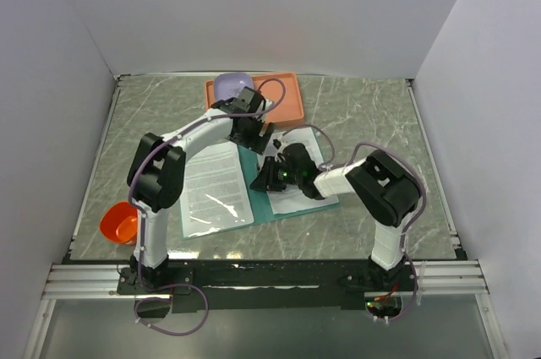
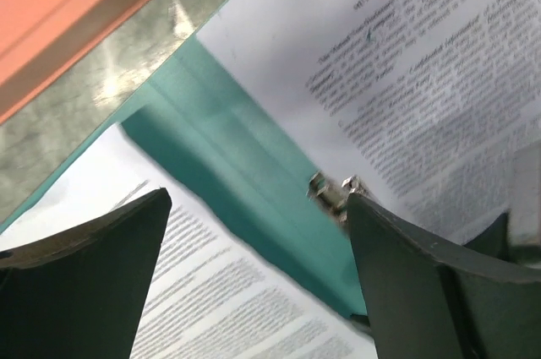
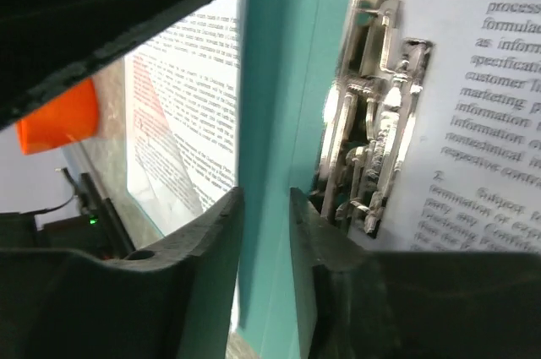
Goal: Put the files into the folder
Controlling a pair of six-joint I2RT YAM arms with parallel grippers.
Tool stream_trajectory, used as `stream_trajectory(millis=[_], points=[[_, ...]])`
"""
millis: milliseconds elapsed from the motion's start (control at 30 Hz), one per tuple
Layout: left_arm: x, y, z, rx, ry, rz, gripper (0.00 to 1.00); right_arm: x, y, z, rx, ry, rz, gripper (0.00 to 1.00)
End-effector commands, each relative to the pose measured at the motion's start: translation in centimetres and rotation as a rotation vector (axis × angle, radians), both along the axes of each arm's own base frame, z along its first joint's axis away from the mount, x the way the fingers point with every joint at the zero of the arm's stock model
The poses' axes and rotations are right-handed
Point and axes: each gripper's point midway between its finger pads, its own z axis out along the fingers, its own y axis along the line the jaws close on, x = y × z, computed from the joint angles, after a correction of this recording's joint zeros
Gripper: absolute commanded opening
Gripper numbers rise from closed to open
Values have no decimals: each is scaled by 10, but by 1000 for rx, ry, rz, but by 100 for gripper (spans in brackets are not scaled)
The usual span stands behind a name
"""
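Observation:
The teal folder (image 1: 257,196) lies open in the middle of the table. One white printed file (image 1: 215,186) lies on its left half and another (image 1: 297,198) on its right half. My left gripper (image 1: 254,141) hovers over the far end of the spine. In the left wrist view it (image 2: 258,198) is wide open and empty above the teal strip (image 2: 228,165) and the metal fastener (image 2: 331,190). My right gripper (image 1: 264,177) is low over the spine. In the right wrist view it (image 3: 265,194) shows a narrow gap with nothing in it, next to the fastener (image 3: 372,122).
An orange-pink tray (image 1: 283,101) with a purple bowl (image 1: 230,86) stands behind the folder; the tray also shows in the left wrist view (image 2: 59,4). An orange bowl (image 1: 118,222) sits at the near left. White walls close off three sides.

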Motion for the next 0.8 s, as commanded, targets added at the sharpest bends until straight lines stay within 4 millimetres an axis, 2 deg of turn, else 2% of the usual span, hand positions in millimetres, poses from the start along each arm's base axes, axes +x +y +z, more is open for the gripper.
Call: stream_trajectory(millis=[0, 33, 67, 100, 133, 300, 333, 367, 400, 433, 467, 500, 533, 567, 600, 633, 700, 767], points=[[13, 20, 67, -74, -79, 10, 93, 17, 8, 43, -50, -127, 15, 42], [16, 30, 77, -80, -94, 24, 94, 20, 12, 59, -36, -153, 17, 44], [16, 36, 80, -77, -94, 27, 94, 16, 16, 65, -37, -164, 30, 46], [16, 41, 84, -80, -96, 30, 94, 16, 15, 67, -61, -179, 34, 52], [15, 47, 92, -83, -111, 32, 95, 18, 20, 83, -47, -213, 36, 54], [10, 82, 104, -102, -120, 66, 96, 9, 29, 111, -62, -281, 72, 62], [9, 93, 111, -105, -136, 86, 96, 9, 25, 116, -92, -299, 55, 62], [6, 100, 106, -96, -127, 100, 96, 7, 23, 120, -125, -328, 51, 63], [3, 106, 112, -101, -142, 110, 97, -8, 30, 122, -174, -400, 105, 64], [6, 118, 111, -78, -157, 105, 97, -2, 23, 131, -254, -476, 48, 65], [1, 125, 100, -62, -139, 120, 97, -13, 15, 121, -384, -541, 102, 66], [0, 131, 98, -58, -139, 127, 98, -18, 11, 118, -470, -597, 104, 73], [-2, 139, 86, -42, -122, 142, 98, -36, 12, 113, -576, -682, 110, 78], [-1, 142, 81, -32, -124, 150, 98, -42, 5, 105, -680, -743, 145, 82], [-2, 144, 74, -21, -118, 150, 98, -50, 4, 99, -728, -772, 162, 88], [0, 147, 67, -7, -125, 155, 97, -66, 4, 83, -798, -798, 195, 90], [3, 147, 55, 2, -111, 164, 97, -81, 1, 59, -860, -800, 254, 91], [14, 148, 53, 10, -130, 178, 97, -97, 8, 51, -861, -823, 286, 92]])
